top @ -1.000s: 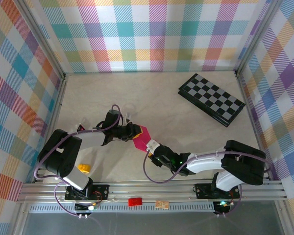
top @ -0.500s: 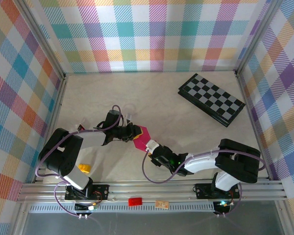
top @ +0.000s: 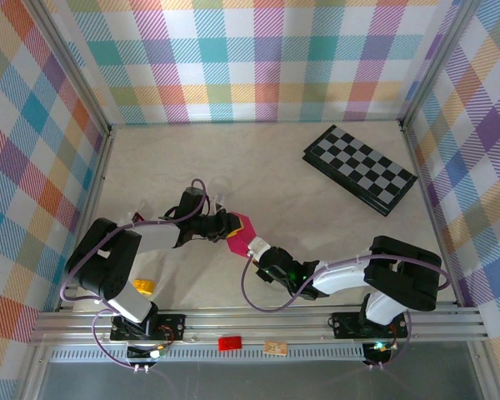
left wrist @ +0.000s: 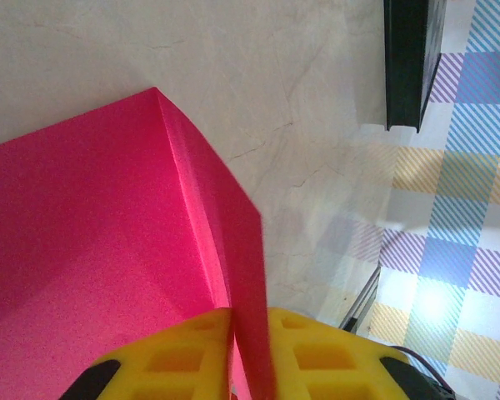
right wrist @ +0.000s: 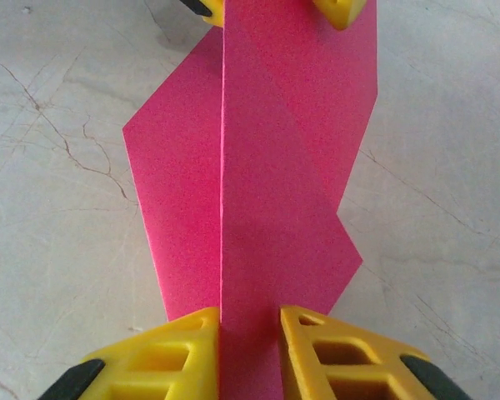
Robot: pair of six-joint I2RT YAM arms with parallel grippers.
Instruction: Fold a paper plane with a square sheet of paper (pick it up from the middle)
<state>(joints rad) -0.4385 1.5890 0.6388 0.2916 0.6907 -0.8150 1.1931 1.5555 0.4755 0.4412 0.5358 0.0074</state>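
The square sheet of paper, already part-folded with a raised centre crease, is being held low at the counter. It is well apart from the checkerboard, on that board's near-left side. Whether its flaps are resting on the counter or being carried just clear of it cannot be told.

One end is being straddled by the left gripper, whose jaws are standing slightly apart around the upright fold. The other end is being straddled by the right gripper. Its jaws are standing narrowly apart with the fold between them, and whether the paper is being firmly nipped there cannot be told.

The step in hand is judged to be the setting of the centre fold. To do it well, both layers should be caught squarely on the crease. The sheet should be drawn only gently taut between the two grips, without twist, since thin paper is easily torn or creased askew.

The long axis is lying along the crease, from one gripper to the other, roughly parallel to the checkerboard's long edge. Blunt corners are jutting to either side, and no pointed nose is being shown yet.
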